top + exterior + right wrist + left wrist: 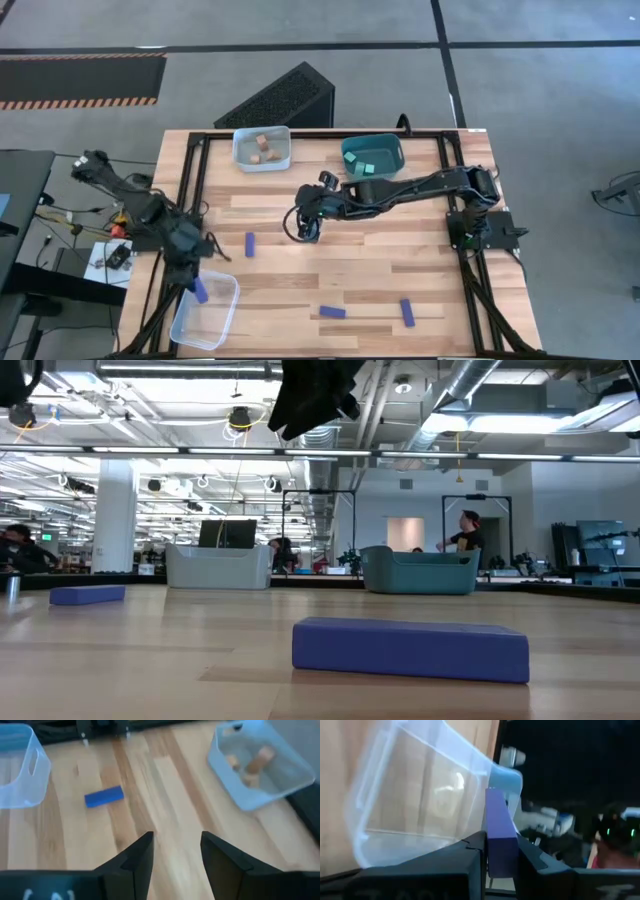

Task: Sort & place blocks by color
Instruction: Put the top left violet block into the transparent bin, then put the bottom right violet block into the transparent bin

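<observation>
My left end effector (501, 851) grips a blue bar (499, 837) between its fingers, poised over the far left corner of the clear bin (207, 310) at the worktop's (330, 270) seven o'clock corner. My right end effector (176, 852) hangs empty with fingers parted, over bare wood near the worktop's centre. Three more blue bars lie loose: one (249, 244) just at nine o'clock of my right end effector, and two (333, 312) (407, 313) near the six o'clock edge. Tan cubes (262, 148) sit in the pale bin (283, 160) at eleven o'clock; teal cubes (363, 165) sit in the teal bin (393, 145) at twelve o'clock.
</observation>
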Controlling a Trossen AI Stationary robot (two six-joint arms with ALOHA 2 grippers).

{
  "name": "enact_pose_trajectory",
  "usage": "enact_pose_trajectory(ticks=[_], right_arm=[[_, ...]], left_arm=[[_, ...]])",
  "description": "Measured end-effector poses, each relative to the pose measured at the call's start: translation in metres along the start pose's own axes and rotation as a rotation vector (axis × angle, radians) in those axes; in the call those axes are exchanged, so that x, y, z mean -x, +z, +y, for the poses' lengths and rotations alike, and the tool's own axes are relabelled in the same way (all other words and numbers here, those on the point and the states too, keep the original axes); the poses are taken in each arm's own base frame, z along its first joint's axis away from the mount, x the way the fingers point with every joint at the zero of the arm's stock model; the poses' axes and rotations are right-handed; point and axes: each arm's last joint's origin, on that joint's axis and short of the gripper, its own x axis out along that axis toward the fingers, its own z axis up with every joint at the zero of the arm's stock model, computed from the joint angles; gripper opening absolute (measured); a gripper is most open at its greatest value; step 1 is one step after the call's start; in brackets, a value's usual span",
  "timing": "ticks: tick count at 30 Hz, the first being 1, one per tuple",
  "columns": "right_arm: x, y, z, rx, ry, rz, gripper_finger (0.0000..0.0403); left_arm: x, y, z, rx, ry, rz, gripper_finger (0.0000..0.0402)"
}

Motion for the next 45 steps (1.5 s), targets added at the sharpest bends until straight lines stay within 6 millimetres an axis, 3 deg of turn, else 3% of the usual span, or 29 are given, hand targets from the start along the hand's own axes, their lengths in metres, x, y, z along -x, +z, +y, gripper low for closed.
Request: enact_pose_trajectory(ticks=[4,10,16,21,27,33,36,40,45], right_arm=[[0.001,-0.005,0.002,-0.03,-0.002,0.044,0.0187],[0.004,-0.03,0.016,-0.093,0.003,0.24,0.02],[0.007,-0.095,0.046,-0.127,-0.061,0.44,0.0203],[0.009,-0.154,0.063,-0.37,-0.158,0.578,0.0201],[0.046,-0.197,0.096,-0.497,-0.222,0.74,0.0207],[0.086,-0.205,0.104,-0.57,-0.266,0.765,0.0213],[0.102,-0.209,0.109,-0.635,-0.29,0.745,0.0216],[0.117,-0.225,0.118,-0.773,-0.289,0.729,0.022],[0.129,-0.245,0.129,-0.93,-0.274,0.719,0.0232]], left_arm=[[-0.019,0.002,0.003,-0.011,0.04,0.063,0.0061],[-0.027,0.002,0.004,-0.016,0.102,0.064,0.013],[-0.026,0.002,0.009,-0.037,0.185,-0.002,0.0183],[-0.017,0.008,0.009,-0.05,0.269,-0.195,0.0195],[0.0,0.016,0.003,-0.043,0.31,-0.452,0.0197],[0.012,0.026,0.004,-0.071,0.387,-0.673,0.0197],[0.014,0.036,0.002,-0.086,0.347,-0.753,0.0197],[0.017,0.05,-0.006,-0.191,0.272,-0.841,0.0197],[0.017,0.067,-0.003,-0.224,0.326,-0.874,0.0197]])
